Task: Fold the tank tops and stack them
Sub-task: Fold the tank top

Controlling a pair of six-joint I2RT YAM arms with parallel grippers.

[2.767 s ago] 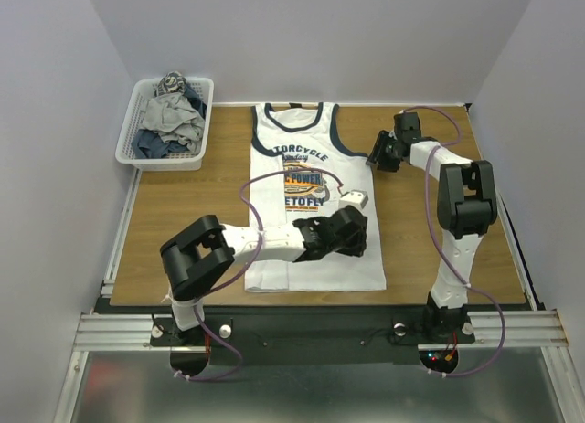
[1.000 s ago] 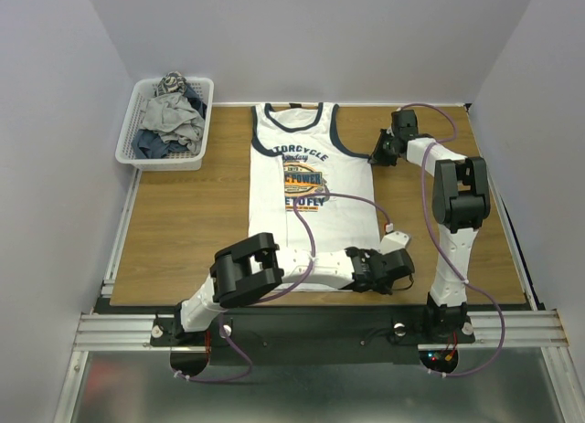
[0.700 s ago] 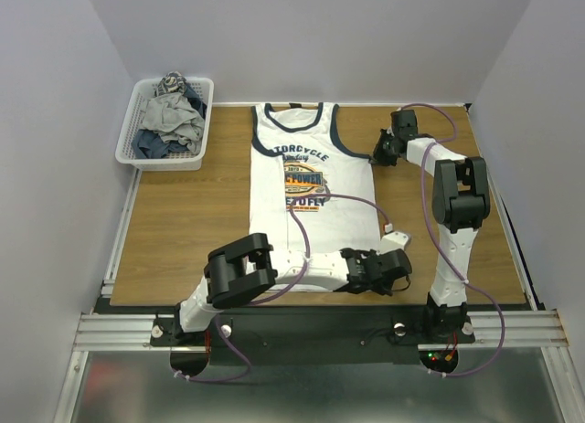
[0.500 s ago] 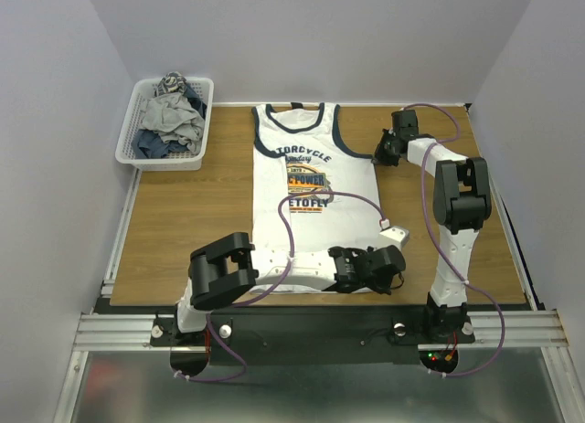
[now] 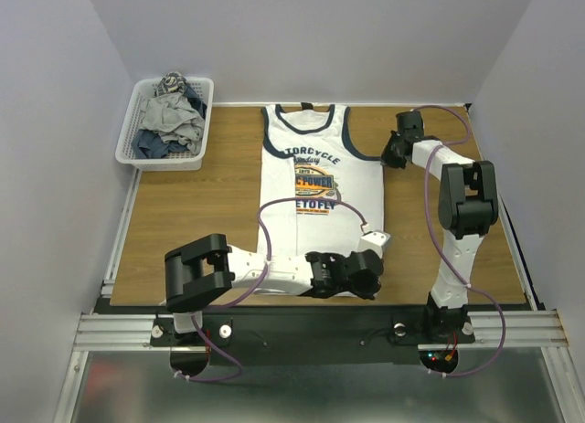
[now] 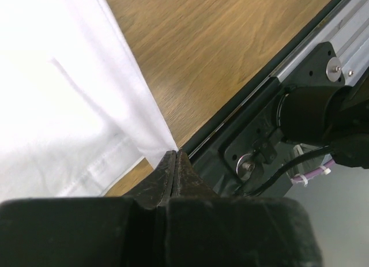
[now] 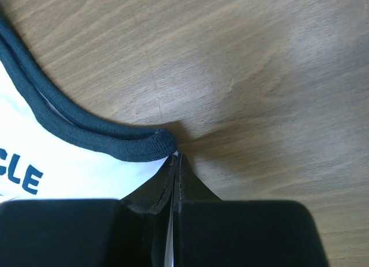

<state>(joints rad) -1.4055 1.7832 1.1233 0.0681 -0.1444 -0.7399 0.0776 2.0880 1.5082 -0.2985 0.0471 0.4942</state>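
Observation:
A white tank top (image 5: 320, 199) with navy trim and an orange-black chest print lies flat on the wooden table (image 5: 183, 213), neck toward the back wall. My left gripper (image 5: 370, 281) sits at its near right hem corner. In the left wrist view the jaws (image 6: 176, 151) are shut, with the white hem corner (image 6: 57, 76) caught at their tip. My right gripper (image 5: 388, 158) is at the right armhole's lower end. In the right wrist view it (image 7: 176, 157) is shut on white cloth just under the navy trim (image 7: 86, 134).
A white mesh basket (image 5: 128, 149) with several crumpled garments (image 5: 169, 121) stands at the back left corner. The table's metal rail (image 6: 323, 53) and the right arm's base run just past the left gripper. Bare wood lies left of the shirt.
Both grippers closed on the shirt's right side. The left arm swung back leftward along the near edge, and the shirt's top shifted slightly right with the right gripper.

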